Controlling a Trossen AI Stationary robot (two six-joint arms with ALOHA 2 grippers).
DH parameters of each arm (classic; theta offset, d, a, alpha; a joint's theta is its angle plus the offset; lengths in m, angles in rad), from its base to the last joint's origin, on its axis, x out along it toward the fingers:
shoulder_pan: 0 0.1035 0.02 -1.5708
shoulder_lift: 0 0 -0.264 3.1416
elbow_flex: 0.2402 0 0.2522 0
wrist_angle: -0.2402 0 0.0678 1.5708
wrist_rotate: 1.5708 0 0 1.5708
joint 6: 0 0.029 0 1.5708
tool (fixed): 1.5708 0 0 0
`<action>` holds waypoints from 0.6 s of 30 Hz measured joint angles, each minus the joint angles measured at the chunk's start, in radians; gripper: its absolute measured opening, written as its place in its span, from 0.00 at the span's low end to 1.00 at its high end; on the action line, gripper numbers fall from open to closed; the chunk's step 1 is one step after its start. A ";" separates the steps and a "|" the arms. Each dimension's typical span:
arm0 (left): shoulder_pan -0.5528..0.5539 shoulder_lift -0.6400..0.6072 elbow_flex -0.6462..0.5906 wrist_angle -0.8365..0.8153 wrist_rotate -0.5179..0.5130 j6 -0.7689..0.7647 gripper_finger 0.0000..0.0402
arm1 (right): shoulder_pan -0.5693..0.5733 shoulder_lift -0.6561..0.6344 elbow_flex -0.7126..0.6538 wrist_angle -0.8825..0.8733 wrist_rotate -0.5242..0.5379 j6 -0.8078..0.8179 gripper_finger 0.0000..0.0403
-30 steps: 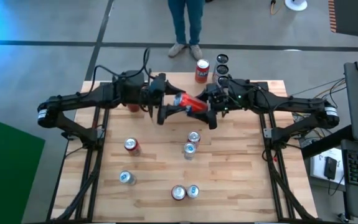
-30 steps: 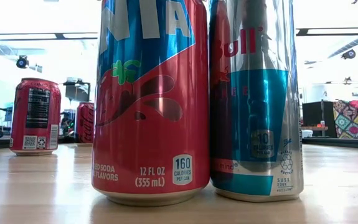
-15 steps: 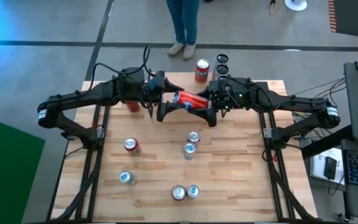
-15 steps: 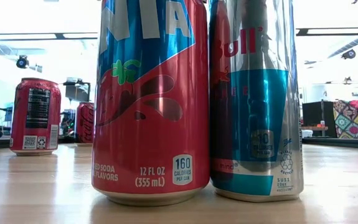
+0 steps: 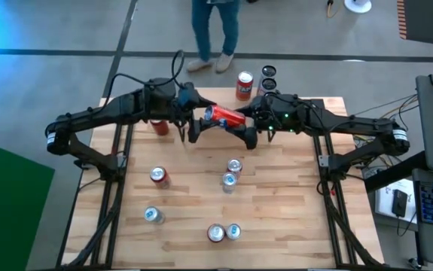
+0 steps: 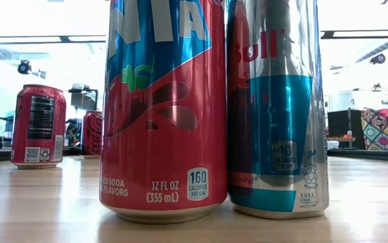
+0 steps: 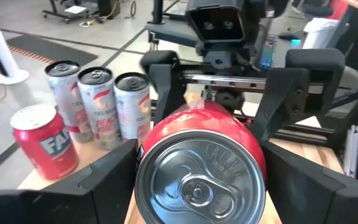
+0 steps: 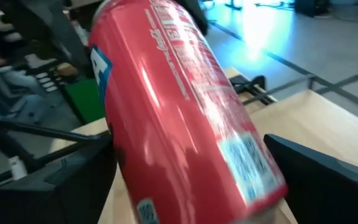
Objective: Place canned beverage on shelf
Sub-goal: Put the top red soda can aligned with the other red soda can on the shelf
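A red can (image 5: 224, 117) lies level in the air over the far middle of the table, between both grippers. Its top end (image 7: 200, 180) points toward the table's left. My left gripper (image 5: 191, 125) is shut on the top end. My right gripper (image 5: 251, 129) is open around the other end. The shelf (image 7: 38, 182) is mostly hidden behind the right arm at the far edge. A red can (image 5: 244, 85) and three silver cans (image 7: 98, 102) stand on it. The low view shows no gripper. My left gripper has the can's top end (image 7: 142, 186) pinched between its two fingers (image 7: 107, 183). It comes level from the table's left, with the fingers along the can. The can is lifted clear and lies level. My right gripper has the can's body near the bottom end (image 8: 253, 174) loosely between its two open fingers (image 8: 315, 171). It comes level from the table's right, with the fingers along the can. Its fingers also show on both sides of the can in the left wrist view (image 7: 166, 81).
Several loose cans stand on the slatted table (image 5: 291, 226), at the near left (image 5: 158, 176), middle (image 5: 231, 173) and near edge (image 5: 224, 232). Another red can (image 5: 160, 126) stands under the left arm. A person (image 5: 216, 30) stands beyond the far edge.
Both grippers have moved together with the red can toward the table's far edge and slightly left. The can has stayed level between them. The person behind the table has stepped left.
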 joint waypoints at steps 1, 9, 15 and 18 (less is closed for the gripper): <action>0.001 0.000 0.000 0.000 -0.008 -0.007 0.72 | 0.000 -0.003 0.009 -0.032 0.020 0.018 0.95; 0.026 0.003 0.002 -0.024 -0.019 -0.037 0.72 | 0.012 -0.011 0.118 -0.310 -0.005 0.048 0.95; 0.073 0.054 0.011 -0.004 0.006 -0.062 0.72 | 0.025 -0.012 0.237 -0.468 -0.119 0.101 0.95; 0.107 0.137 0.064 -0.085 0.000 -0.078 0.72 | 0.032 -0.016 0.297 -0.558 -0.107 0.104 0.95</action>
